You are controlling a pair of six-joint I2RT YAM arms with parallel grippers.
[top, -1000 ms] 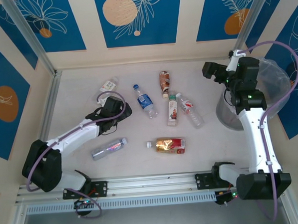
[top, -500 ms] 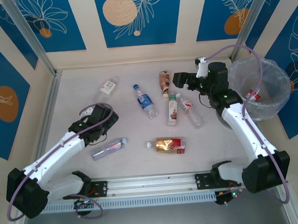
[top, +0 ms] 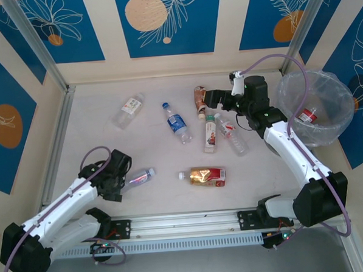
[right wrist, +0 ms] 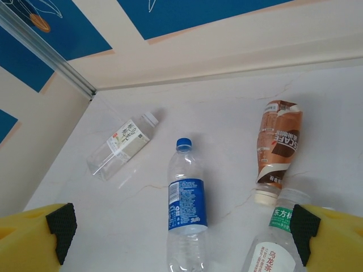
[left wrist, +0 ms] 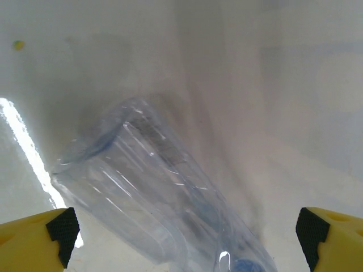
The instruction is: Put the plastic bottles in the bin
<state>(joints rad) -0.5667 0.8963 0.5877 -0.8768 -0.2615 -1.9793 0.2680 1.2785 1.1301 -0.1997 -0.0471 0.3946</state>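
Left gripper [top: 115, 178] jaws apart, lower left, low over a clear bottle [left wrist: 164, 198] lying flat; contact hard to tell, seemingly none. Right gripper [top: 209, 101] jaws apart, upper centre, beside brown bottle [top: 198, 93]. Bin [top: 337, 91] upper right, red-label bottle [top: 306, 115] inside.

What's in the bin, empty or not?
Not empty. One red-labelled bottle lies inside the bin, visible through its open top in the top view.
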